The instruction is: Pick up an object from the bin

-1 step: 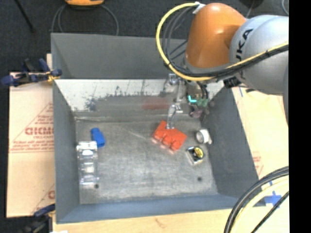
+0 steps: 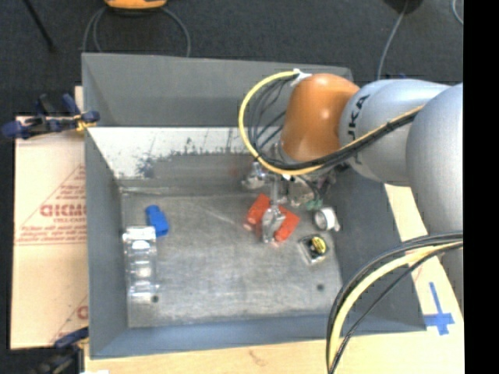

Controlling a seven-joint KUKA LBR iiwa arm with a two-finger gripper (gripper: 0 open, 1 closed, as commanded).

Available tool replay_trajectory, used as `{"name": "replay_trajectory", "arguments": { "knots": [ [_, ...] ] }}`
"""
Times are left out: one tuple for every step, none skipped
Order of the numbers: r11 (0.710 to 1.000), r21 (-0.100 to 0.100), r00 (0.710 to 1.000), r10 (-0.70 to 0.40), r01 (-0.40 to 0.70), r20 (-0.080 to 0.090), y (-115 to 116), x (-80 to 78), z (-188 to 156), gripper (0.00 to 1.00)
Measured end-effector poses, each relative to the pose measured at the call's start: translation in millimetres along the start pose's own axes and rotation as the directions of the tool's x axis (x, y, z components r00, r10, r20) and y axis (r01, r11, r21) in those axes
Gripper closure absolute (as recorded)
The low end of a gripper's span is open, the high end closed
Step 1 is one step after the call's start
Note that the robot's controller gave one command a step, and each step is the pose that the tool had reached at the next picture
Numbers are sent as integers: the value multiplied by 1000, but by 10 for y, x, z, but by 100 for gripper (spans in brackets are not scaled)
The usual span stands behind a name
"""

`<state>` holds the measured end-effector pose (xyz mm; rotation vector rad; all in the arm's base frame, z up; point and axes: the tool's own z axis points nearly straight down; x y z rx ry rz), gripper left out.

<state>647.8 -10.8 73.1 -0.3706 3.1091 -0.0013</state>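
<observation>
**Q:** What does the gripper do here?
**A:** The gripper (image 2: pixel 272 231) stands low in the bin (image 2: pixel 234 294), just right of centre. It touches a red thing (image 2: pixel 257 212), and red shows on either side of its metal tip. How far it is open, and whether it has hold of the red thing, cannot be told. The orange cover (image 2: pixel 312 123) sits above it on the arm.

**Q:** What lies in the bin, counted?
**A:** There is one red thing. One blue block (image 2: pixel 157 220) and one clear box (image 2: pixel 140 267) lie close together at the left. One yellow-and-black tape measure (image 2: pixel 314 248) and one small white-and-silver piece (image 2: pixel 326 220) lie just right of the gripper.

**Q:** What are the surface and surroundings?
**A:** The bin's floor is scuffed grey metal, and its back wall is speckled dark. Outside the bin is a dark floor (image 2: pixel 234 14) with cables.
</observation>
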Motion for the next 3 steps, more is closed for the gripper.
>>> {"name": "replay_trajectory", "arguments": {
  "knots": [
    [998,1,998,-56,56,5,-277,228,-24,0],
    [998,1,998,-55,55,7,-277,216,-40,100],
    [974,3,974,-226,226,1,-375,347,-1402,100]
  ]
}}
